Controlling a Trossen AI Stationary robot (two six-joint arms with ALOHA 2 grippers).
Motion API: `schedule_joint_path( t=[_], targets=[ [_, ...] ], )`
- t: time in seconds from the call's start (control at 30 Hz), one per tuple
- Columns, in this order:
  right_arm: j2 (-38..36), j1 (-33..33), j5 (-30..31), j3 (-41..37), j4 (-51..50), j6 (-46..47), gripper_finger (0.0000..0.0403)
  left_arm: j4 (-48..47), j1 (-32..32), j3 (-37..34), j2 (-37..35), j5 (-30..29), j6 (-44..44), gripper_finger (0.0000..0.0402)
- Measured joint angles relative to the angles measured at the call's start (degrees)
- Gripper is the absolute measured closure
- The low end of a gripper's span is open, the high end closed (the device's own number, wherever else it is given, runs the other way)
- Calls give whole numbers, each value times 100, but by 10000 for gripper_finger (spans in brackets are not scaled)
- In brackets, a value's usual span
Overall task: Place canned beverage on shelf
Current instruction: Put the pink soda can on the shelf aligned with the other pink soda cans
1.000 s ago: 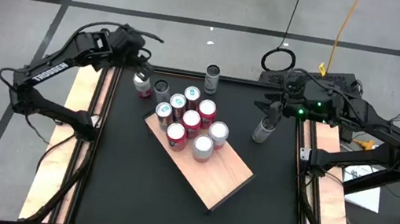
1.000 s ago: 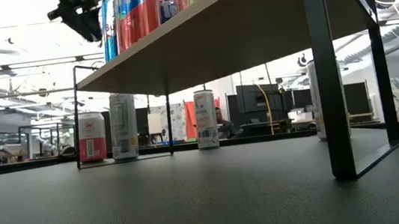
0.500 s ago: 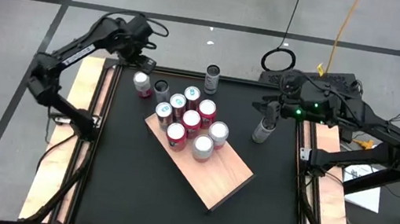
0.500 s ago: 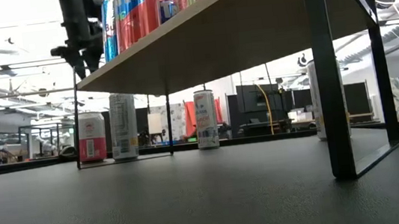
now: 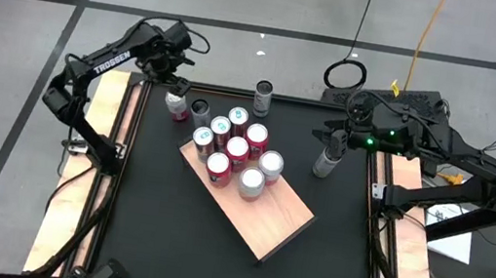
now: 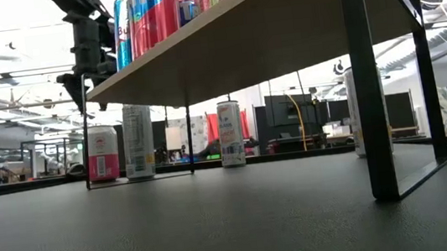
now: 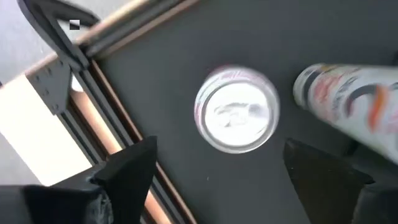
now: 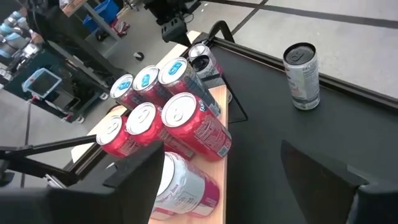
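Left gripper (image 5: 175, 89) hangs above the pink can (image 5: 175, 104) at the table's (image 5: 165, 235) far-left corner, fingers spread wide, nothing held; pink can upright on the table beside a tall can (image 5: 199, 109), just off the shelf's (image 5: 270, 223) far end; shelf sits diagonally mid-table with eight cans (image 5: 237, 147) upright on its far half; right gripper (image 5: 331, 144) over a grey can (image 5: 325, 161) near the right edge, fingers apart; grip unclear; another can (image 5: 262, 97) stands alone at the far edge.
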Motion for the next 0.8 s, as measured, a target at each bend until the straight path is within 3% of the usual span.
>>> schedule_joint_path(
  t=[0.8],
  targets=[
    [361,0,120,0,1,-315,106,1048,50,-867,-1,355,-70,56]
  ],
)
